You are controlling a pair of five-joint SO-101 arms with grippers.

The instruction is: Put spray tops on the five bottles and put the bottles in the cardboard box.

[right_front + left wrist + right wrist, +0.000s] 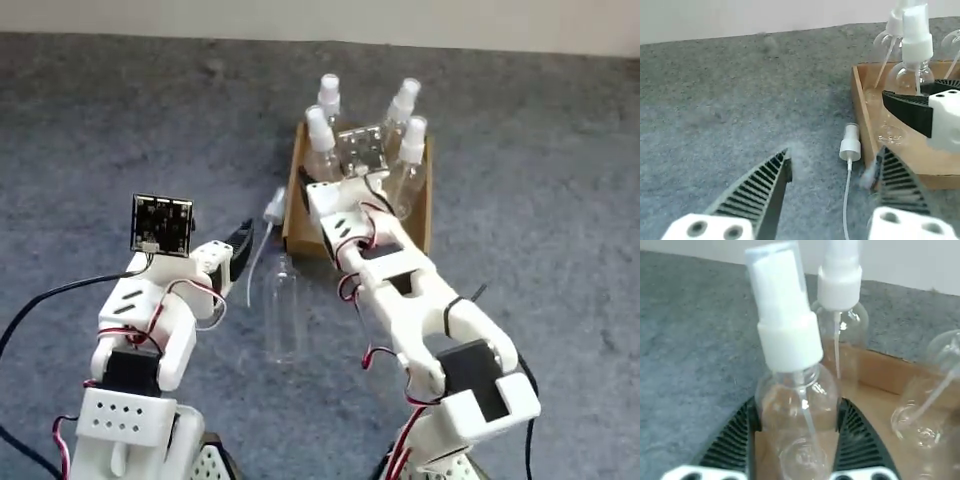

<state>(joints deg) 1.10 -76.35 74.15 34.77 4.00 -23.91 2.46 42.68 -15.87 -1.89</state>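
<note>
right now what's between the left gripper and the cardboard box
A loose spray top with its tube, on the mat beside the cardboard box wall, ahead of the left gripper; left wrist view.

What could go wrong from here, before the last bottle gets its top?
1. The right gripper clasps a capped bottle inside the box, close to other bottles; pulling out might tip them.
2. The spray top lies beside the box, so the open left gripper may hit the cardboard.
3. The uncapped bottle lies on its side and could roll when touched.
</note>
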